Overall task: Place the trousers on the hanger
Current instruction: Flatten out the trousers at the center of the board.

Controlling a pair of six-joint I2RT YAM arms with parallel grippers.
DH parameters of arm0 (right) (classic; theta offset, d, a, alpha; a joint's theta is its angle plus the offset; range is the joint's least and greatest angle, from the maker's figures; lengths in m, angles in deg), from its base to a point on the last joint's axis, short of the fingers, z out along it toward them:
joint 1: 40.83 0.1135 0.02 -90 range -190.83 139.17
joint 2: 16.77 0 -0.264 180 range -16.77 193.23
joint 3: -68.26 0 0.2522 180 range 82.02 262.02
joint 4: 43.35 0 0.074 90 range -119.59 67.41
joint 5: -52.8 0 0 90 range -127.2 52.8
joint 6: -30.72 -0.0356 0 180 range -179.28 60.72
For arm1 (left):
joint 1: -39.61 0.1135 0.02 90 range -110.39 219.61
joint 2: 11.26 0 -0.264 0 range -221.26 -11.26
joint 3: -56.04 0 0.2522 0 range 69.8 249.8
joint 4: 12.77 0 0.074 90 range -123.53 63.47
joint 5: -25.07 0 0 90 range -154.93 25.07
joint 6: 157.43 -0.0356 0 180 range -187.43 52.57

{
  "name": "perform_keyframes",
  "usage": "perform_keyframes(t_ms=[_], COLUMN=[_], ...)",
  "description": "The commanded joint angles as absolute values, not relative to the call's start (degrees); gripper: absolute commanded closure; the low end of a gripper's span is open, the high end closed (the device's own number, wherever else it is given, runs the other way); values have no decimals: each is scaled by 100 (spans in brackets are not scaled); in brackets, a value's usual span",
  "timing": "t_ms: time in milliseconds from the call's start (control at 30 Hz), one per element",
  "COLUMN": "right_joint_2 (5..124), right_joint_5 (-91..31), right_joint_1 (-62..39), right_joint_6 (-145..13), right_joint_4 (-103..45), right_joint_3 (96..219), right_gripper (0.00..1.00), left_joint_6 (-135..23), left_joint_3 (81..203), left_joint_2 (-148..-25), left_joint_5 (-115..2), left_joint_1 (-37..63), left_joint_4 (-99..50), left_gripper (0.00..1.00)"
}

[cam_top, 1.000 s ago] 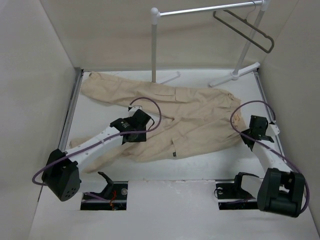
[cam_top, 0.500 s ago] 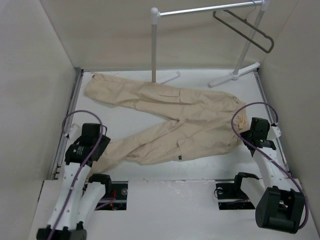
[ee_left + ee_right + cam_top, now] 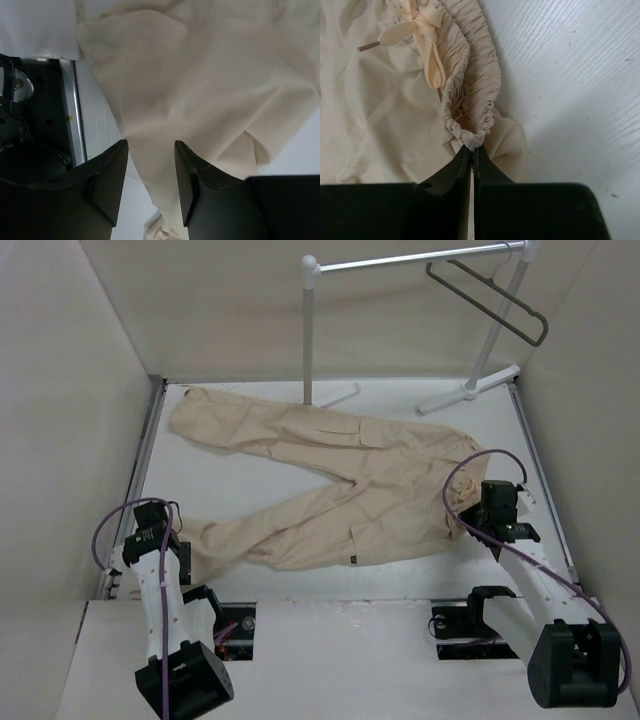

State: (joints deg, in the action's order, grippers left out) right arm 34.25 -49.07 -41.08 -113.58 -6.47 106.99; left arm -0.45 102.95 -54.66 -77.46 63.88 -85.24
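Trousers (image 3: 350, 475), beige, one pair: laid flat on a white table (image 3: 230, 490), waist toward the right, the two legs spread leftward in a V. The far leg reaches the far-left corner and the near leg ends close to the left edge. Hanger (image 3: 490, 300), dark, one: hooked on the rail of a white rack (image 3: 309, 330) at far right, well apart from the cloth. Rack feet stand along the far edge, one near the far leg. Left gripper (image 3: 157, 532): near-left, just beside the near leg's end. Right gripper (image 3: 478, 520): at the waist edge, pinching the gathered waistband. Purple cable (image 3: 105, 530): looped above each gripper.
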Motion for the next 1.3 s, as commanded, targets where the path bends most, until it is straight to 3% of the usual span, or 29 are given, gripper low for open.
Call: perform_keyframes(t_ms=[0,367,500,633,867,1100,1267], right_joint_2=[3403,3499,3482,3368,3192,2613,2822], right_joint_5=[-4783,-4757,-4713,-4748,-4800,-4783,-4827], right_joint_1=[-4017,-4070,-4079,-4105,-4114,-4228,-4263], right_joint_6=[-11421,-11412,-11403,-11359,-11307,-11254,-11210], right_joint_4=[-761,-796,-761,-647,-463,-24,-111], right_joint_3=[10786,10900,10944,10892,10883,10830,10935], right_gripper=[96,96,96,96,96,96,96], left_joint_6=[113,359,219,-36,-906,-1074,-1250], left_joint_3=[10276,9477,9484,10124,11891,12903,13088], left_joint_2=[-5547,-6250,-6224,-5821,-5135,-4589,-5693], left_joint_5=[-8048,-8128,-7961,-8196,-9374,-9481,-9709], left_joint_1=[6584,7189,7428,7086,6524,6031,5882], left_joint_4=[-8699,-7577,-7153,-7424,-8777,-10360,-9433], left_gripper=[60,62,89,100,100,99,98])
